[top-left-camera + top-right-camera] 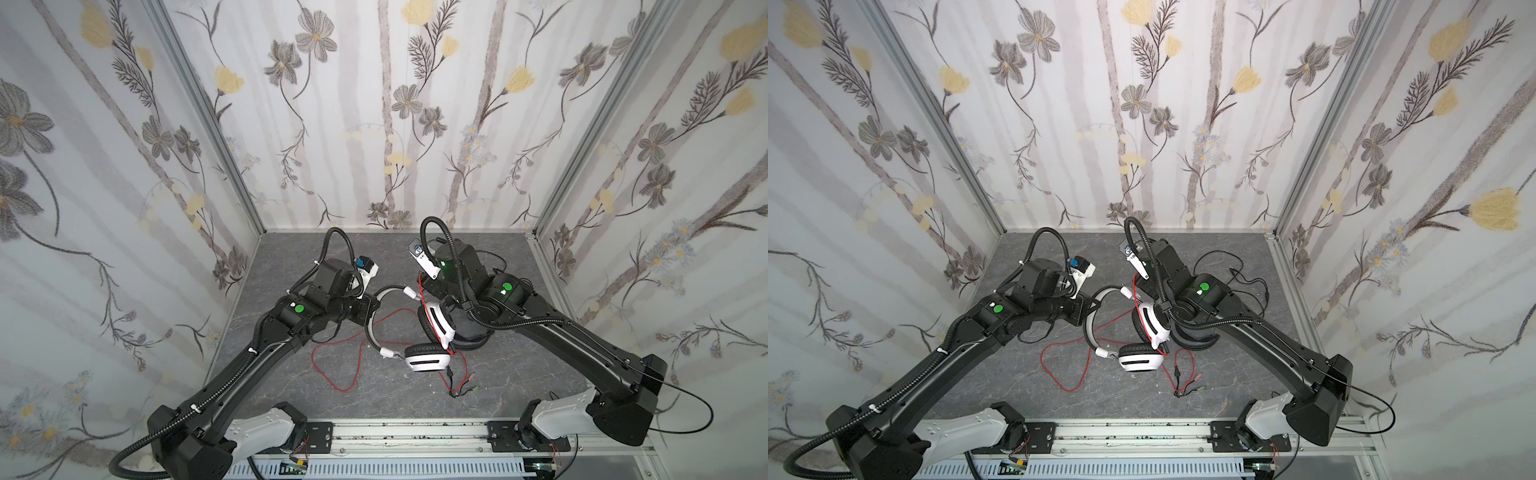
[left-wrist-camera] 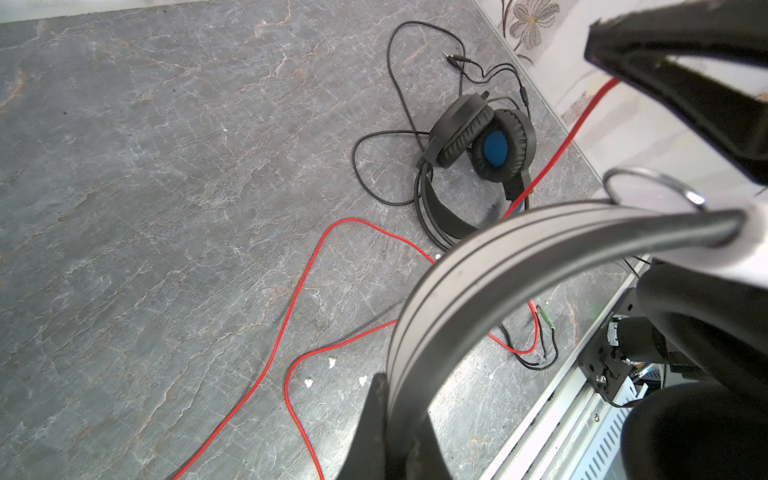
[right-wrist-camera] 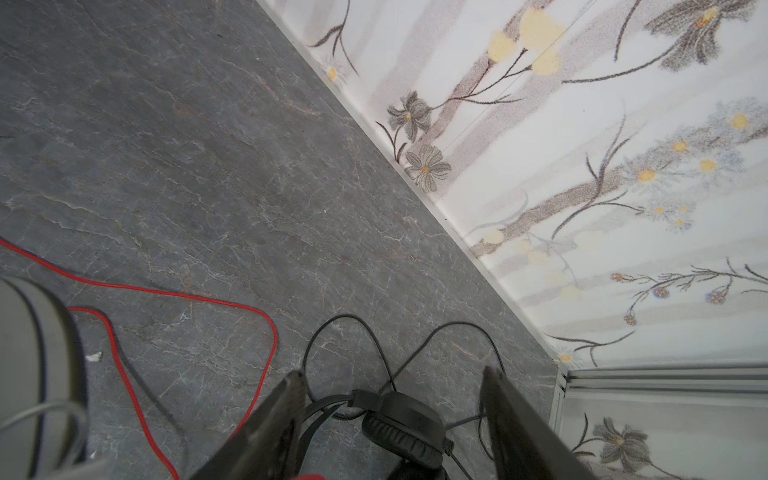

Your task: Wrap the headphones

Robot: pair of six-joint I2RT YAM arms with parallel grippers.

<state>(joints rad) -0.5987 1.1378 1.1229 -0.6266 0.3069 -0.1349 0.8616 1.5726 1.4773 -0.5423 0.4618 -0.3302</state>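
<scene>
1. L gripper (image 2: 395,432) is clamped tight on the headband (image 2: 498,232) of the white set (image 1: 428,359). Looks like a lifting grip, so the set stays up off the table while cord gets wound.
2. White set hangs in the air between the 2 arms. Both cups are off the table, with the band arcing over to the L gripper.
3. R gripper (image 3: 392,372) hangs just behind the white set on its R-arm side, jaws wide, nothing pinched. Red cord (image 2: 286,316) climbs from the white set to 1 of its fingers; draped or only touching, can't tell.
4. Rest of the red cord sprawls in loose loops on the L-arm side of the white set, plugs (image 1: 459,390) in front of it. No tidy turns visible, so wrapping looks barely begun, imo.
5. Black set (image 2: 486,141) lies just beside the white set, partly under the R arm (image 1: 540,328), with its black cord (image 2: 354,166) loose behind. Neither gripper is on it; prob. parked till the white set's done.
6. Containers: 0 in view. No box, tray or bag, so nothing sits inside anything.
</scene>
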